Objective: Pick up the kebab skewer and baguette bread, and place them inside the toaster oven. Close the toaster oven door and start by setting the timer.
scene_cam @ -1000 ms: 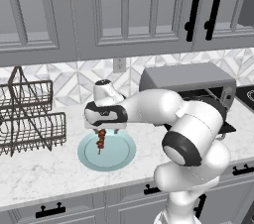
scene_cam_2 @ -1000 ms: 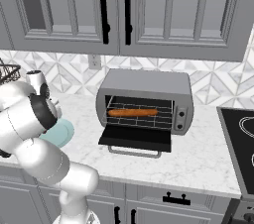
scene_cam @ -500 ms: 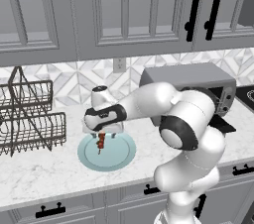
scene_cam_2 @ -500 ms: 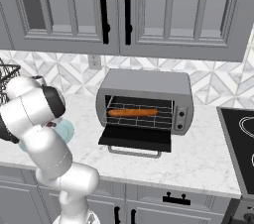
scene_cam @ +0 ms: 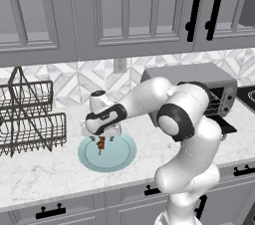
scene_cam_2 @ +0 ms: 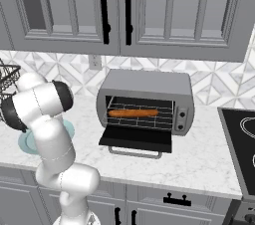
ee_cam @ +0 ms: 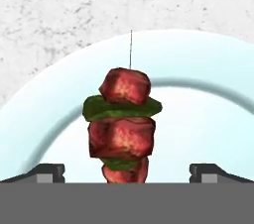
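The kebab skewer (ee_cam: pixel 124 119) is lying on a pale blue plate (ee_cam: pixel 208 119), and in the hand view it is sitting between the two dark fingertips (ee_cam: pixel 47 172), which are standing wide apart on either side of it and are not touching it; red meat chunks are alternating with green pieces along the thin stick, whose bare tip is pointing toward the plate's far rim; past that rim white marbled counter (ee_cam: pixel 59 15) is showing.

In the left base view the gripper (scene_cam: pixel 101 137) is hanging directly over the kebab skewer (scene_cam: pixel 101 144), jaws spread and gripping nothing; the plate (scene_cam: pixel 122 154) is resting on the counter (scene_cam: pixel 45 179) in front of the robot, and a dark wire dish rack (scene_cam: pixel 30 119) is standing just to its left; the white arm is reaching across from the right, bending down over the plate.

Farther right, in the right base view, the toaster oven (scene_cam_2: pixel 149 84) is sitting on the counter against the patterned backsplash, well apart from the plate (scene_cam_2: pixel 26 142); the toaster oven door (scene_cam_2: pixel 137 136) is hanging open, dropped down flat with its silver handle at the front edge; the baguette bread (scene_cam_2: pixel 133 113) is lying lengthwise on the wire shelf inside; a black cooktop (scene_cam_2: pixel 241 144) is showing at the right edge; grey cabinets are hanging above.
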